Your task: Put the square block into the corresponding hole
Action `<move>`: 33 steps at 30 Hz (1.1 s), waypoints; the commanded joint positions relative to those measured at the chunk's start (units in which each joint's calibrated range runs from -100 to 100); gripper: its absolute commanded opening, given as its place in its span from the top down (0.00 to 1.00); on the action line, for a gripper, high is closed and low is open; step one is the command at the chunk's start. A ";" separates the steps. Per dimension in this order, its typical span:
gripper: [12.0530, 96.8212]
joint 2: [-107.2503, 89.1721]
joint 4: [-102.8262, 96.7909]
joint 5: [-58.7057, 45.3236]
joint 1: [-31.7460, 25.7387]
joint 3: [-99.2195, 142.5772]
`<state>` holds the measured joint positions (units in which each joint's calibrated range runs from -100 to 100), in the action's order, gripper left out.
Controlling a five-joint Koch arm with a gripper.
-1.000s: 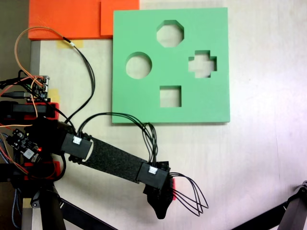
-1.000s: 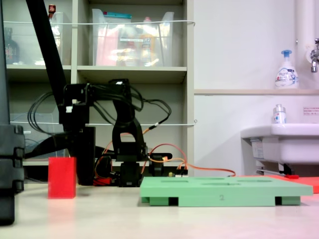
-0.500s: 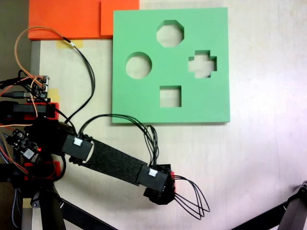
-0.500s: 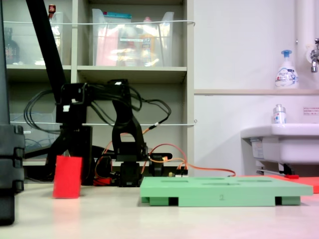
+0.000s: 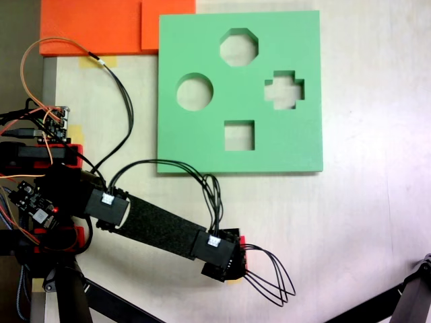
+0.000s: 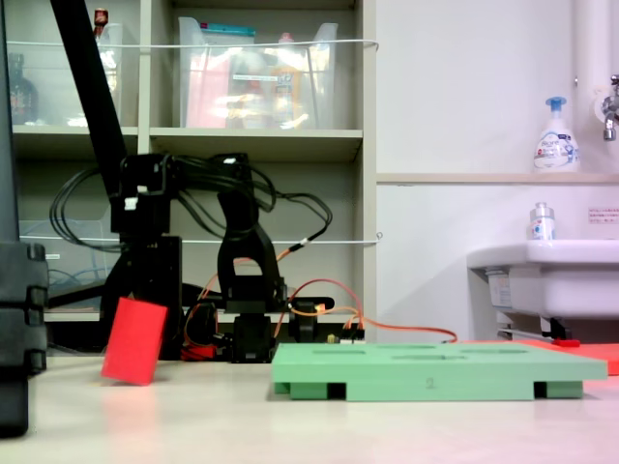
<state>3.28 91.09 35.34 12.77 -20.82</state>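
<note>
Red foam, the square block (image 6: 135, 341), hangs tilted with one corner near the bench (image 5: 350, 222), seemingly clamped by the gripper (image 5: 225, 266), well clear of the green board (image 5: 296, 145). Open bench lies between them, so the path to the corresponding hole (image 5: 239, 135) looks free.

Lab or utility room: sink (image 6: 546, 280), soap bottle (image 6: 555, 136), storage shelves (image 6: 256, 145).

square block (image 6: 134, 340) tilted, left of board (image 6: 435, 370)
</note>
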 commanded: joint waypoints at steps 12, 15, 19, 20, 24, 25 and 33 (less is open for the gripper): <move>0.89 -13.48 7.37 1.90 0.00 -0.91; 0.89 -20.60 8.91 3.42 -1.17 -2.41; 0.89 -28.70 8.91 6.54 -5.03 -5.90; 0.89 -30.80 8.91 7.77 -6.54 -5.90; 0.89 -35.13 8.91 14.85 -14.65 -7.79; 0.89 -34.99 8.91 16.41 -16.51 -8.89; 0.89 -26.33 8.91 23.49 -25.89 -15.27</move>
<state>-22.71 97.55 57.70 -12.14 -32.29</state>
